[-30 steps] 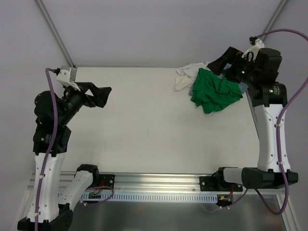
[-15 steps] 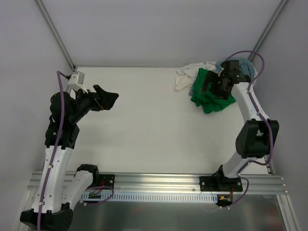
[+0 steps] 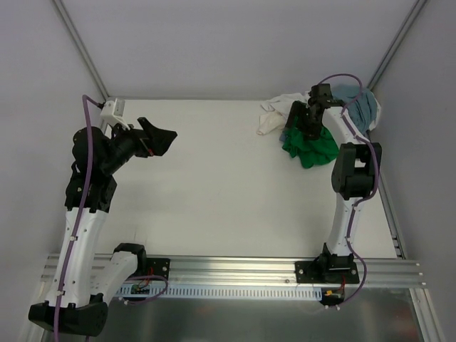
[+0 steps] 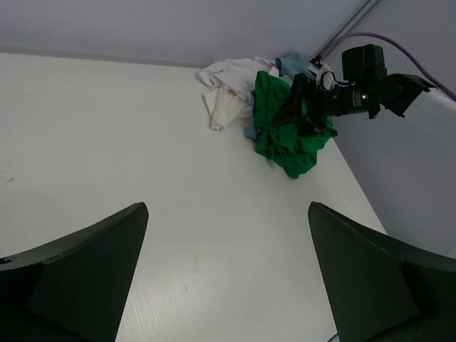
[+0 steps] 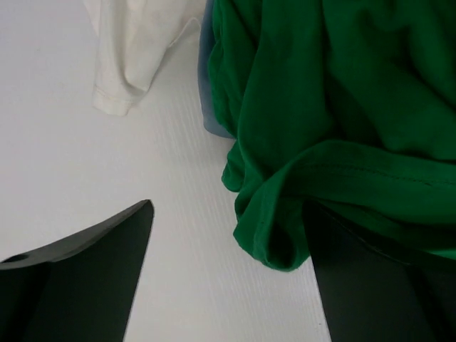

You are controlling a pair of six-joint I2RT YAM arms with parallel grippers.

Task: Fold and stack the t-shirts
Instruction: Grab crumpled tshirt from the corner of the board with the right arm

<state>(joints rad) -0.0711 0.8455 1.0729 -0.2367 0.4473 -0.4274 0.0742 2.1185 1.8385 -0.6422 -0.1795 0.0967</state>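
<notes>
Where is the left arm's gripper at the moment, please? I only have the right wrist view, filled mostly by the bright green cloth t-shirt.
Observer: The left gripper hangs open and empty above the left part of the white table, far from the shirts.
Operator: Thank you. How much of the dusty grey-blue cloth t-shirt is there? I see only a sliver.
Observer: Most of it lies bunched behind the right arm, at the table's far right corner.
Operator: And the white cloth t-shirt?
Observer: It is crumpled just left of the bright green cloth t-shirt, touching it.
</notes>
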